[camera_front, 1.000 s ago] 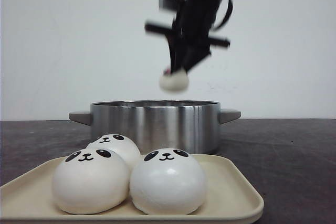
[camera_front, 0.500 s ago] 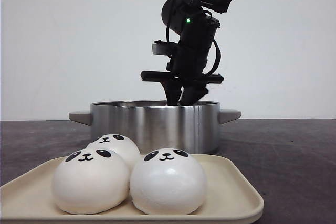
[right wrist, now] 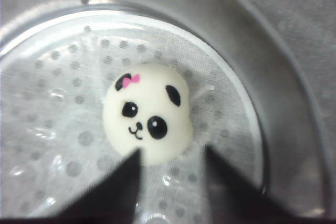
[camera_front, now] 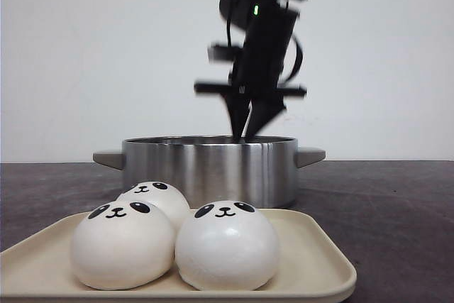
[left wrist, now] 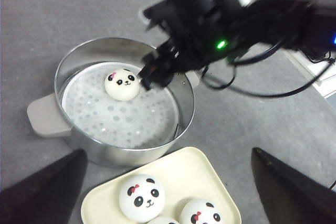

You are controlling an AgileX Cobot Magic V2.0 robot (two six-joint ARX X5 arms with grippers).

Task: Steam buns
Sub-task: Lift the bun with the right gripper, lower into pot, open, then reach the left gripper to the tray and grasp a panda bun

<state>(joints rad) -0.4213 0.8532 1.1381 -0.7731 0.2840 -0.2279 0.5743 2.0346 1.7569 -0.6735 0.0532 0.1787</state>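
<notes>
A second ago our right gripper (camera_front: 248, 135) was swinging in over the round brushed-steel pot (camera_front: 209, 168) with a small white panda bun pinched in its tips; half a second ago those tips were dipped below the rim. Now the bun (right wrist: 146, 112) lies alone on the white perforated steamer sheet (left wrist: 105, 121) inside the pot, face up, and our right gripper stands just above it with its fingers parted and nothing between them. We judge that one of the four buns has been delivered and that the next step is to lift clear and go back for another.

The other three white dome-shaped panda buns (camera_front: 227, 244) sit pressed together on the cream rounded-corner tray (camera_front: 319, 246), in front of the pot on the dark grey counter (camera_front: 390, 204). Our left gripper (left wrist: 168, 192) hangs above tray and pot with its dark fingers spread wide, holding nothing.

The buns look smooth and matt, with printed black oval eyes, a small nose and mouth; the one in the pot also carries a small pink bow. We expect them to be soft and to dent under a firm squeeze. The pot wall is shiny and hard, with two stubby grey handles (camera_front: 106, 157). The sheet is thin and dotted with holes.
</notes>
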